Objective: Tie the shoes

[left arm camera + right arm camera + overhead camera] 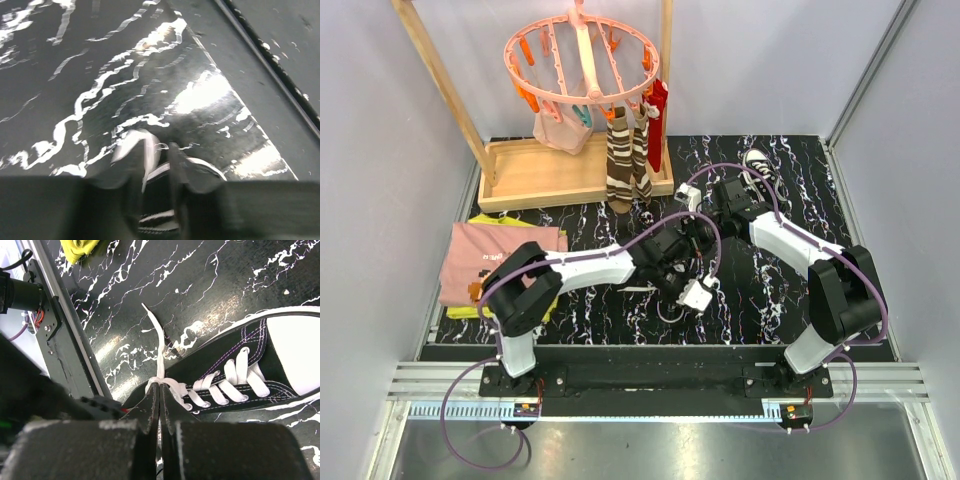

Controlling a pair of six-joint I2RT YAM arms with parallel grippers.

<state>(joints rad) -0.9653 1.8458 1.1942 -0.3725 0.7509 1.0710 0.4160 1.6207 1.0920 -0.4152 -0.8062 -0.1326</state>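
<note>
— Which step?
— Cinching the knot, I judge. My right fingers (147,407) are pressed together on the lace (159,347) at the top eyelets of the shoe (220,347), lower centre; the shoe lies right, on the counter (210,285).
— Next?
— A steady outward pull. Both arms reach to mid-frame. A white strand runs between my left fingers (176,165); the blur hides whether they grip it.

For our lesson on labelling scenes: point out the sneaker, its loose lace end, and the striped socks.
sneaker (295,347): right wrist view, on its white toe cap.
loose lace end (160,347): right wrist view, midway along the free strand.
striped socks (620,165): top external view, on the hanging brown stripes.
</note>
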